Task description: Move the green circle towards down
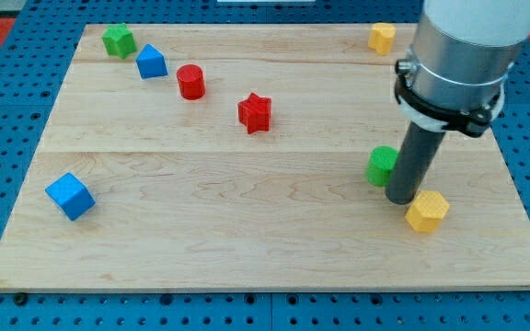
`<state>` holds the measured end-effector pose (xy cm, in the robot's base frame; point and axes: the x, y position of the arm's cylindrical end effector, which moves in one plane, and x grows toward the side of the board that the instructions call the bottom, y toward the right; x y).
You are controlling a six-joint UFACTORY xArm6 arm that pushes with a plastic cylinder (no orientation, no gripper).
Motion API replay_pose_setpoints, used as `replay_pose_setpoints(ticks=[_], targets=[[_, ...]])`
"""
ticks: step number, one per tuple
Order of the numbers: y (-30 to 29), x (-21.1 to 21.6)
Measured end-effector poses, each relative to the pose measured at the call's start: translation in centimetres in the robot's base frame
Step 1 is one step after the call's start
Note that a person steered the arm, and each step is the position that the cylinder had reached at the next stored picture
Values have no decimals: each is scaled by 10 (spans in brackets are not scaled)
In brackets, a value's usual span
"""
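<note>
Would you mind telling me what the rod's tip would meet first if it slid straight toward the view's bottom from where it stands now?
Probably the yellow hexagon. My tip sits just right of the green circle, and the hexagon lies immediately lower right, so it may only be clipped; depth is unclear. Otherwise the wooden board looks free.

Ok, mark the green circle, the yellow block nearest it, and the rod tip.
green circle (pixel 381 165): camera view, its visible left side.
yellow hexagon (pixel 427 211): camera view, top face.
my tip (pixel 400 199): camera view, rod's lower end.
</note>
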<state>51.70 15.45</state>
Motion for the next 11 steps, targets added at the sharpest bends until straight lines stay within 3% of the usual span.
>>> replay_pose_setpoints(ticks=[2, 4, 5, 9, 11], targets=[[27, 24], [39, -46], [-1, -74], [-56, -52], [-52, -25]])
